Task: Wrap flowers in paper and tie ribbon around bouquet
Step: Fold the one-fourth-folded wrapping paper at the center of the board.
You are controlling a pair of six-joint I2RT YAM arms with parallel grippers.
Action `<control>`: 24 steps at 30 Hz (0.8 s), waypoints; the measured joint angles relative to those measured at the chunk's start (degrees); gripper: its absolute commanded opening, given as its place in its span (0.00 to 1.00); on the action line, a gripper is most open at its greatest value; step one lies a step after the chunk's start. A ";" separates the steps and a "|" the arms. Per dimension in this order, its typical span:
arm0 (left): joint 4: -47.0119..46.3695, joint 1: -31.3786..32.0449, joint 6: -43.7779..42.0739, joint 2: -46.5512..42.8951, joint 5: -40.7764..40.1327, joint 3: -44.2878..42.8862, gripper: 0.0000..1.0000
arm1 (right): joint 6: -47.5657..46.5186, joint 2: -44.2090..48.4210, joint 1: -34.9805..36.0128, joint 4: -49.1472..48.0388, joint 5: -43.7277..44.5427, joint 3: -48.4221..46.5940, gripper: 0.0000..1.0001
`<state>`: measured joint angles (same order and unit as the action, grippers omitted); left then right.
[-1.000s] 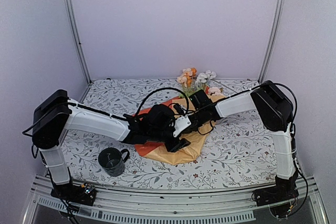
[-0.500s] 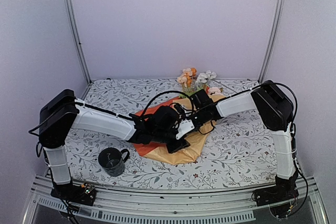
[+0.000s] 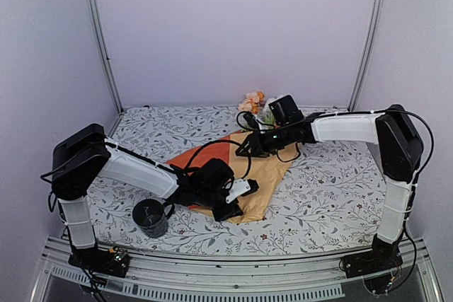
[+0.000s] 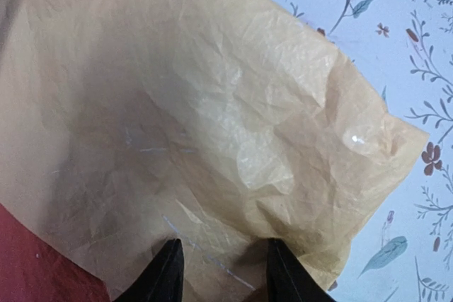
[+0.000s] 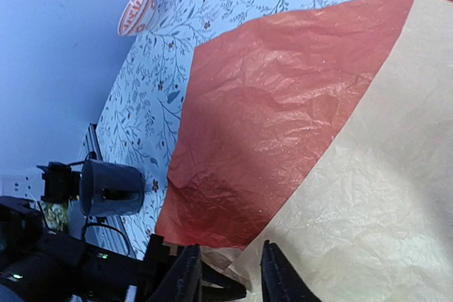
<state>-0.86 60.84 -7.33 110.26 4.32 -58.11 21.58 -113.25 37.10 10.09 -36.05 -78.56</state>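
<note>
**A:** Where does everything lie?

**B:** The paper (image 3: 267, 175) is spread on the leaf-printed tablecloth (image 3: 333, 189). Most of it is mustard side up, with the orange-red side showing on its left. The flowers (image 3: 253, 99) are at its far corner, and only a few heads show behind the right wrist. There is no cone around them, so no bouquet is formed, and I see no ribbon in any view.

**A:** And the grippers?

**B:** The left gripper (image 4: 224, 263) hangs over the near corner of the mustard sheet. Its fingers (image 4: 168, 274) are spread, the paper lies flat across the gap, and nothing is pinched. The right gripper (image 5: 226, 266) sits where the two colours meet, with its fingers (image 5: 185, 274) also parted and holding nothing.

**A:** What could go wrong?

**B:** As I judge it, nothing pins the crinkled sheet, so any fold can spring flat. If the left gripper nips that corner and pulls, the whole sheet may slide away from the stems. The right wrist is just beside the heads, and a swing could knock them off the paper. The left forearm passes near the dark mug (image 3: 149, 217), and a low sweep could tip it.

**A:** What differs from a second ago?

**B:** Then both grippers crowded the sheet's middle, with the paper bunched beneath them. Now the right arm has drawn back toward the flowers and the left gripper has come nearer the front edge. The sheet lies flatter with more orange showing, and fewer heads are visible.
</note>
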 measured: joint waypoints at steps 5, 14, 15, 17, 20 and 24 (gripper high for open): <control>-1.92 -0.02 0.52 -0.17 0.33 1.14 0.40 | 0.83 11.04 -1.53 3.41 3.85 2.73 0.53; -4.13 -0.09 1.38 -0.42 2.78 2.49 0.40 | 10.71 30.10 -4.02 -0.33 5.25 30.38 0.99; -4.22 -0.09 1.38 -0.42 2.93 2.54 0.40 | 12.50 30.23 -3.04 -2.25 5.05 34.36 0.99; -4.37 -0.11 1.42 -0.39 3.13 2.58 0.40 | 16.57 28.68 -0.22 -4.92 4.17 39.26 0.92; -4.50 -0.11 1.44 -0.39 3.26 2.67 0.40 | 21.33 25.05 3.41 -9.84 3.08 41.66 0.80; -4.61 -0.11 1.60 -0.39 3.30 2.73 0.40 | 26.69 22.62 5.68 -18.45 1.95 43.23 0.62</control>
<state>-5.48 60.73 -5.74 109.86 7.62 -55.37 48.27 -90.63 42.78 -8.36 -34.11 -35.33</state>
